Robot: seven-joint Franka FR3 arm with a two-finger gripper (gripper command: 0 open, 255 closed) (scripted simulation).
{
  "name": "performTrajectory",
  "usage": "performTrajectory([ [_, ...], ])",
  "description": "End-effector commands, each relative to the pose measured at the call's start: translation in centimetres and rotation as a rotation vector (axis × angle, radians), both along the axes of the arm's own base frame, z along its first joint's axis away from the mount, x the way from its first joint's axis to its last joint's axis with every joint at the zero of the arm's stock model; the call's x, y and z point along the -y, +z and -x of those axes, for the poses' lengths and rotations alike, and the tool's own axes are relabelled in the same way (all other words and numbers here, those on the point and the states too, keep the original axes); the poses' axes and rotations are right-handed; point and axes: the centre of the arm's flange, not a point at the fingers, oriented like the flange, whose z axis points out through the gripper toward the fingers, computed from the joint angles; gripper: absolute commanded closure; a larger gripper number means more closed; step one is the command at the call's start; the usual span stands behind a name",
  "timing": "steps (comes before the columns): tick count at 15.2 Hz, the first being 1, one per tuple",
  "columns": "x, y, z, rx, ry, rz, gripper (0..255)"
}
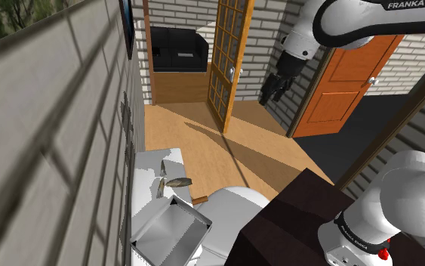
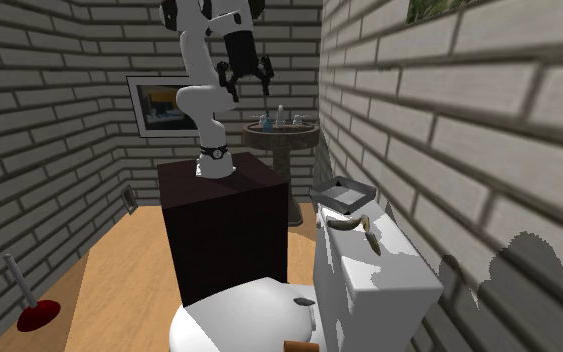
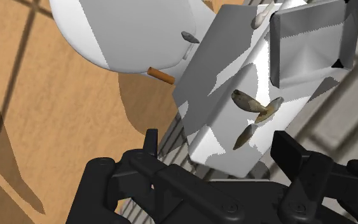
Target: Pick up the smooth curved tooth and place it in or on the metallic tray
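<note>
**Arm poised over toilet tank.** The gripper (image 1: 272,89) is held high above the tray (image 1: 171,230), its fingers (image 3: 151,145) spread wide with nothing between them. This stance is judged to suit a look from above before any descent is begun.

The tray, a shallow square metallic dish, is set at one end of the tank lid (image 3: 231,57), and nothing is seen inside it. Just beside the tray, on the same lid, three small tooth-like pieces are laid close together. The tooth (image 3: 246,99) meant by the task is taken to be the dark curved one, nearest the tray and on the side toward the bowl (image 3: 120,32); that reading is a judgement, not a certainty.

The two other pieces (image 3: 269,109) are found just beyond it, farther from the tray. Whether one touches the tooth cannot be told. The lid's flat top is judged to be why all three lie loose on their sides.

The task is judged not yet begun. The tooth is untouched, well below the gripper, and only a short carry to the tray would be called for.
</note>
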Motion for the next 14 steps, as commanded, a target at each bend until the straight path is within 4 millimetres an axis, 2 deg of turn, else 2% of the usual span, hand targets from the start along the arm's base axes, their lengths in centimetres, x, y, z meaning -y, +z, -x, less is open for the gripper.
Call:
performTrajectory([
  [1, -1.0, -1.8, -1.7, -0.007, 0.049, 0.001, 0],
  [14, -8.2, -15.1, -11.0, -0.056, 0.354, 0.007, 0],
])
